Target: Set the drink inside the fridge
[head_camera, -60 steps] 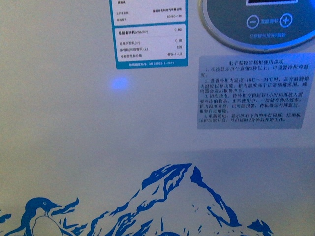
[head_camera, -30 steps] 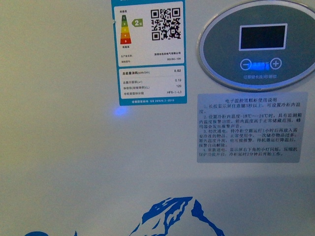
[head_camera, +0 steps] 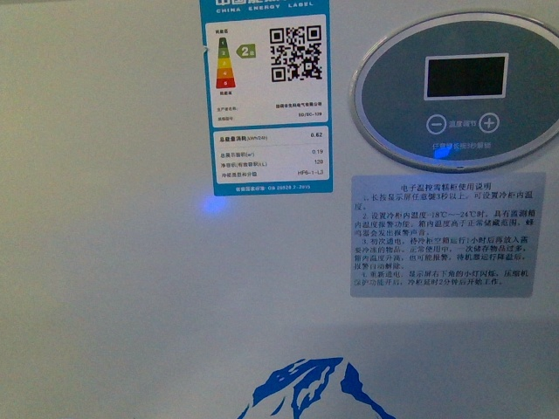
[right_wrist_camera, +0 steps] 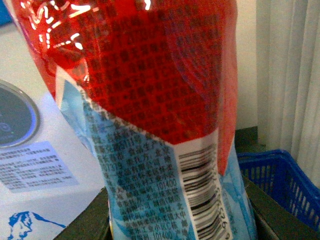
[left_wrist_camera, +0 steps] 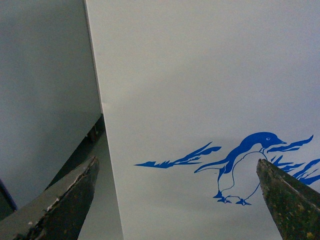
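The fridge's white front wall (head_camera: 113, 288) fills the front view, with a blue mountain decal (head_camera: 314, 393) at its lower edge; neither arm shows there. In the left wrist view my left gripper (left_wrist_camera: 177, 200) is open, its two dark fingers (left_wrist_camera: 65, 200) framing the fridge's wall and the blue penguin decal (left_wrist_camera: 250, 165), touching nothing. In the right wrist view my right gripper (right_wrist_camera: 180, 227) is shut on the drink bottle (right_wrist_camera: 150, 100), which has a red and light-blue label with a barcode and stands upright close to the camera. Only the blue rim of the fridge's top is in view, at the upper left of the right wrist view.
An energy label (head_camera: 269, 96), an oval control panel (head_camera: 458, 87) and a grey instruction sticker (head_camera: 447, 231) sit on the fridge's front. A blue plastic basket (right_wrist_camera: 280, 175) and a pale curtain (right_wrist_camera: 290, 75) lie beyond the bottle. A grey surface (left_wrist_camera: 45, 90) stands beside the fridge's corner.
The front view has risen along the fridge's wall: the labels and control panel slid down into the frame and the penguin and most of the mountain decal dropped out.
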